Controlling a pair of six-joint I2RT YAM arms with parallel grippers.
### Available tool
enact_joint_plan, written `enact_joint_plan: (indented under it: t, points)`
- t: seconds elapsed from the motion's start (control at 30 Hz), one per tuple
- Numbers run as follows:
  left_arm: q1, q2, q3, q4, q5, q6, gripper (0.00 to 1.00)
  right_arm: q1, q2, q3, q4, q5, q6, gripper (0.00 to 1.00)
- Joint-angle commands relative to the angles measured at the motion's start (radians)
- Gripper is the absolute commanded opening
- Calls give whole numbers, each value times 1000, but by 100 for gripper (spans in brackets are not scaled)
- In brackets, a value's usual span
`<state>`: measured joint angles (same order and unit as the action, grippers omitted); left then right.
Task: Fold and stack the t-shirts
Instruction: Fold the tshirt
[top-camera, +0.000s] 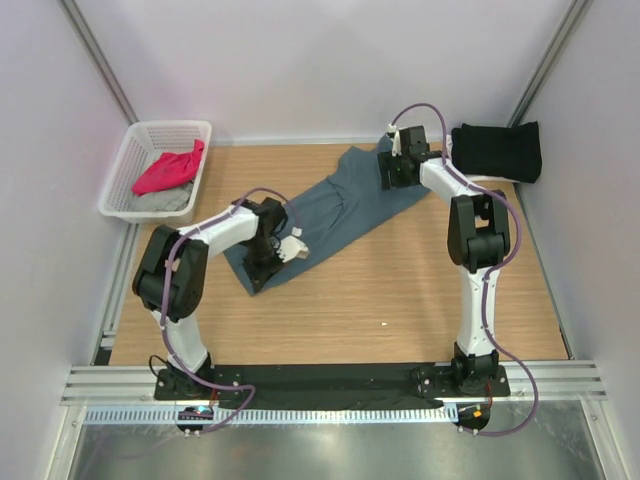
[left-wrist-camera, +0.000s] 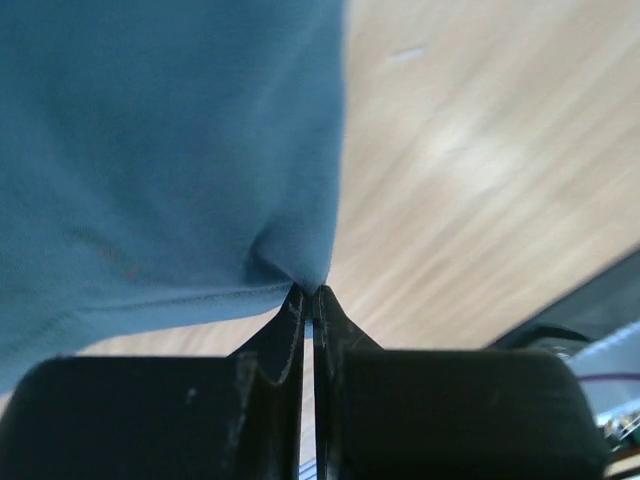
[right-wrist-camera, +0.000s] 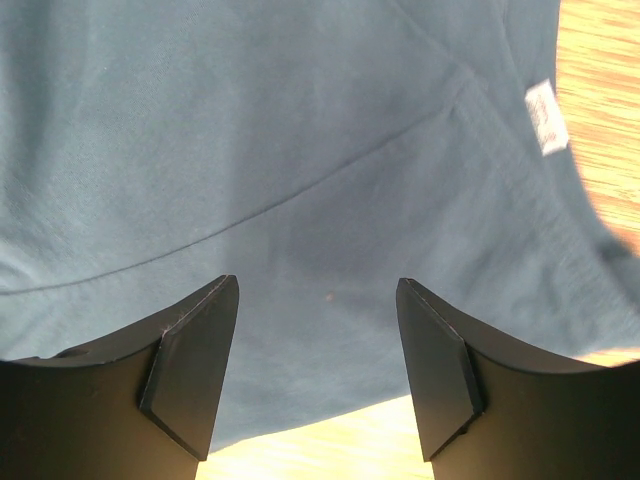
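Note:
A slate blue-grey t-shirt (top-camera: 330, 210) lies stretched slantwise across the wooden table, from its near-left hem to the far right. My left gripper (top-camera: 268, 262) is shut on the hem corner of this t-shirt (left-wrist-camera: 180, 150), and its fingertips (left-wrist-camera: 300, 300) pinch the cloth. My right gripper (top-camera: 392, 168) hovers open over the far end of the same t-shirt (right-wrist-camera: 280, 150), with nothing between its fingers (right-wrist-camera: 195, 370). A folded black t-shirt (top-camera: 497, 151) lies at the far right. A magenta-pink t-shirt (top-camera: 168, 168) sits on a light grey t-shirt (top-camera: 165, 202) in the basket.
A white mesh basket (top-camera: 130, 155) stands at the far left corner of the table. White walls and metal posts close in the table (top-camera: 400, 290) on three sides. A black base strip runs along the near edge.

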<state>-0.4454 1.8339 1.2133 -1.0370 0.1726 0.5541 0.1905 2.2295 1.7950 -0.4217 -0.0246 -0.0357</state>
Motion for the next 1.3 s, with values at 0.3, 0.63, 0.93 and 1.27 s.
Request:
enact_joint_plan:
  t: [0.3,0.63,0.93,1.27]
  points:
    - [-346,-52,66,-138,248,-192,0,29,120,115,-22,-1,-27,70]
    - [-608,158,337,-127,312,-318,0,58,288,360,-89,-87,0,71]
    - [-658,324,549,-136,321,-349,0,60,358,478,-97,-127,8,71]
    - [-664,505,826,-210,332,-318,0,58,392,524,-77,-172,26,71]
